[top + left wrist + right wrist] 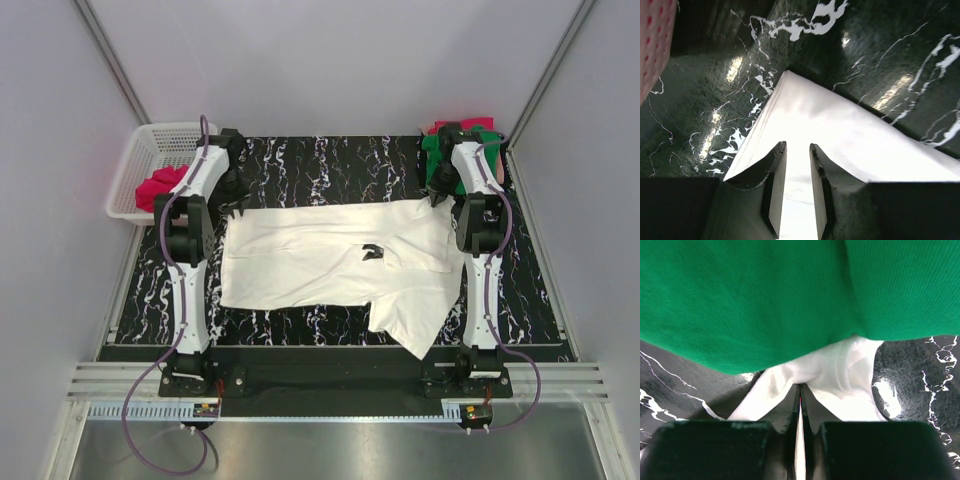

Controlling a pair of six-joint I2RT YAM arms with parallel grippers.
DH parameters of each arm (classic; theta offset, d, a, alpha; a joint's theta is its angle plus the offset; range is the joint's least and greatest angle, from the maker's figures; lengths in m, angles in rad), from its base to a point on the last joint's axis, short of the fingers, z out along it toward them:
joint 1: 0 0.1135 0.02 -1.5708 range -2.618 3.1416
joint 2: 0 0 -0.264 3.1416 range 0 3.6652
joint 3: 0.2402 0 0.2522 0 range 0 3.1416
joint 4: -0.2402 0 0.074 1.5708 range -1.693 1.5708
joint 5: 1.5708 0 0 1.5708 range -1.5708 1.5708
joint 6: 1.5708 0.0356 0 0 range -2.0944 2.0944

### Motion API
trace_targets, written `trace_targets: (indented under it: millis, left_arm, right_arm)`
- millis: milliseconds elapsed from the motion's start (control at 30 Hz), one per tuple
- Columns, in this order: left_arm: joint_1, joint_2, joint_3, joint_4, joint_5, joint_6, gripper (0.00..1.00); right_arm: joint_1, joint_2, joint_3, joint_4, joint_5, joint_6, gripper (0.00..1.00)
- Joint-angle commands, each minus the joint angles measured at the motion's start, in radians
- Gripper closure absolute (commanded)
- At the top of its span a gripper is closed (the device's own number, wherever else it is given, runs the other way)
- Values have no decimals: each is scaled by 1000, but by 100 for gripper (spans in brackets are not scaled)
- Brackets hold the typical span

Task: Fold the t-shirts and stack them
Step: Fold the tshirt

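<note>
**A:** Which step is this?

**B:** The first fold of the white shirt [320, 255], I judge. It lies spread across the middle of the tabletop [330, 165], roughly oblong, with one flap trailing toward the near right.

**A:** And the pincers?

**B:** One is at each far corner. The right pincer [801, 390] is pressed together on a pinch of white cloth, with only a sliver showing between its fingers. The left pincer [797, 147] stands over the far left corner, fingers a little apart. The cloth lies flat beneath them and looks ungripped.

**A:** So what comes next?

**B:** Probably the left closes on its corner. Then both carry the far edge toward the near one, kept level, or the limp cotton will bunch.

**A:** Where are the other shirts?

**B:** The green shirt [790, 300], a fine matte knit, is heaped at the far right. It seems to overlap the white corner just beyond the right pincer and might drag along. The red shirt [160, 187] is crumpled in the white lattice basket [150, 135] at the far left.

**A:** And the surface?

**B:** Glossy black with white marble veining. Cloth should slide on it easily.
</note>
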Motion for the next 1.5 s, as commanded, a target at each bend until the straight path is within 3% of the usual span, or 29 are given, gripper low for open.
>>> trace_targets:
  millis: [0, 167, 400, 633, 900, 1467]
  left_arm:
    - [2, 7, -19, 64, 17, 7, 70]
    - [2, 63, 31, 72, 5, 7, 88]
    - [2, 108, 36, 72, 9, -1, 100]
    - [2, 139, 60, 67, -26, -12, 100]
    - [9, 222, 271, -31, -9, -28, 100]
    - [62, 196, 303, -28, 3, -36, 100]
  right_arm:
    - [1, -68, -26, -11, -30, -12, 92]
    - [-1, -84, -44, -11, -38, -18, 100]
    - [-1, -93, -69, -11, -24, -27, 100]
    - [1, -84, -72, -8, -24, -30, 100]
    - [1, -33, -14, -7, -27, -15, 100]
    - [-28, 73, 167, -25, -33, -1, 100]
